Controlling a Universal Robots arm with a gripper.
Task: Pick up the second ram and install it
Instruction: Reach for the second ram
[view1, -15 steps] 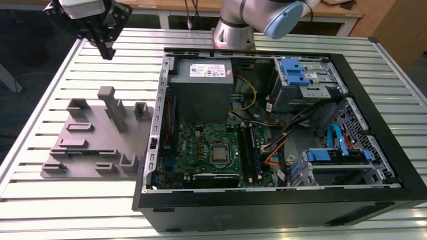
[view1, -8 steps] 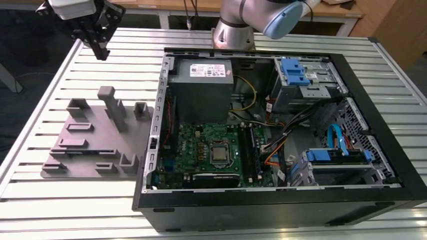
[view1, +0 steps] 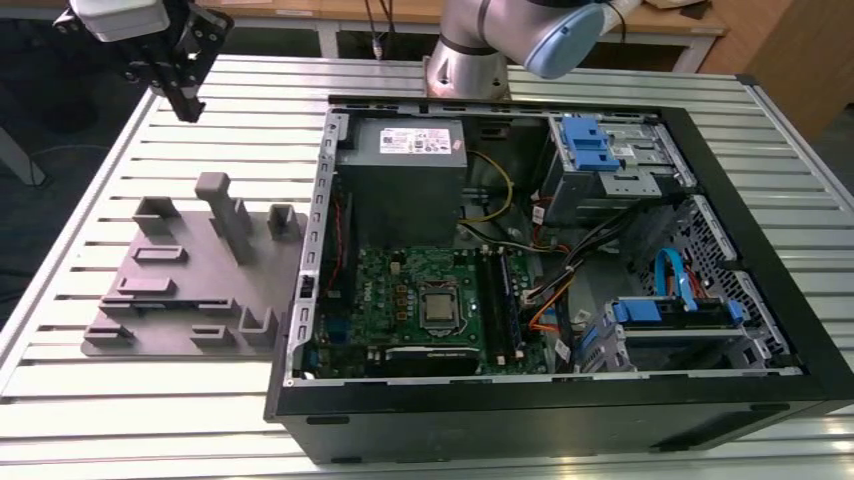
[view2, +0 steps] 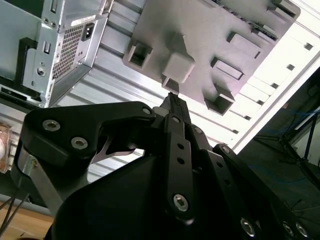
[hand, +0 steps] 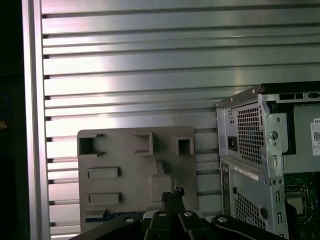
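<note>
The tool (view1: 190, 108), pinched narrow (nothing held), hangs at the plate's (view1: 200, 270) 12 o'clock in the exterior view. The ram (hand: 106, 217) lies on the plate.

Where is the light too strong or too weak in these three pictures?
First wrist view: glare whitens several slats of the table. Second wrist view: the table beside the holder plate is washed out white, and the tool looks dark against it. Exterior view: even light, with shade inside the computer case.

Exterior view looks steeply down over table (view1: 134, 420), case (view1: 534, 420) and plate (view1: 200, 270); both wrist views peer past the gripper (view2: 172, 98), sharing plate (hand: 135, 170) and case (hand: 250, 145).
</note>
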